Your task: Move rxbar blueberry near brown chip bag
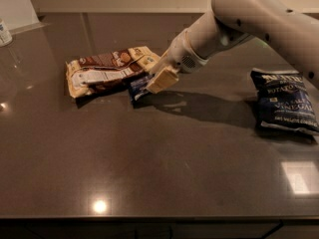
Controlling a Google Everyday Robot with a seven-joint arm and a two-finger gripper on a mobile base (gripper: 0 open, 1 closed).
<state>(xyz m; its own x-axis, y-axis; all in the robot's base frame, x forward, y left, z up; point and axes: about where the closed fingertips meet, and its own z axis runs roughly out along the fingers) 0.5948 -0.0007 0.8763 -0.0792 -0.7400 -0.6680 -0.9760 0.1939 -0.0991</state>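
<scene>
The brown chip bag [104, 69] lies flat on the dark table [164, 168] at the back left. The rxbar blueberry [137, 86], a small dark navy bar, sits right at the bag's right-hand end, touching it or nearly so. My gripper [156, 81], with cream-coloured fingers, reaches in from the upper right and is opening at the right end of the bar, low over the table. The gripper hides part of the bar.
A blue chip bag [287, 101] lies at the right side of the table. A white container [4, 33] stands at the far left edge. My white arm [249, 14] crosses the upper right. The table's front edge [149, 217] runs along the bottom.
</scene>
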